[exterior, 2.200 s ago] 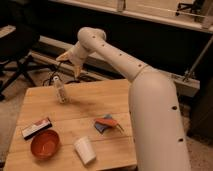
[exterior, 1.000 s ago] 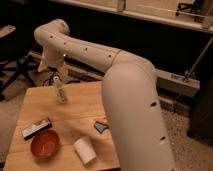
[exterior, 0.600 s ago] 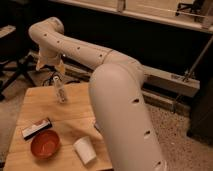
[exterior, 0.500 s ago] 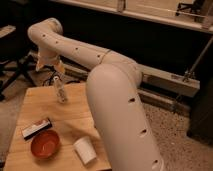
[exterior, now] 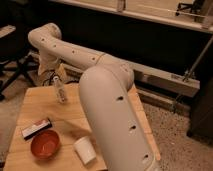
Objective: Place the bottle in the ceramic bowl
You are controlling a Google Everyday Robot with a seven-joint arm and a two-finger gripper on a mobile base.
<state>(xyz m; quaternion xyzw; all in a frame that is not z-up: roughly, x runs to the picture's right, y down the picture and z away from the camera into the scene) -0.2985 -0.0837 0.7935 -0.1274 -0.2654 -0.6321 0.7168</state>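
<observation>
The bottle (exterior: 60, 92) is small and clear with a white cap. It stands upright on the far left part of the wooden table (exterior: 35, 102). The orange-red ceramic bowl (exterior: 45, 144) sits near the table's front left corner and has nothing in it. My gripper (exterior: 52, 76) hangs at the end of the white arm, just above and behind the bottle's top. The arm sweeps across the picture and hides the table's right part.
A red, black and white packet (exterior: 36, 128) lies just behind the bowl. A white paper cup (exterior: 85, 149) lies to the right of the bowl at the front edge. An office chair (exterior: 11, 62) stands left of the table. A dark bench with a metal rail (exterior: 165, 80) runs behind.
The arm has swung left and nearer the camera, now covering the table's right side and the packet there. The gripper has moved left, near the bottle's top. The bottle, bowl and cup have not moved.
</observation>
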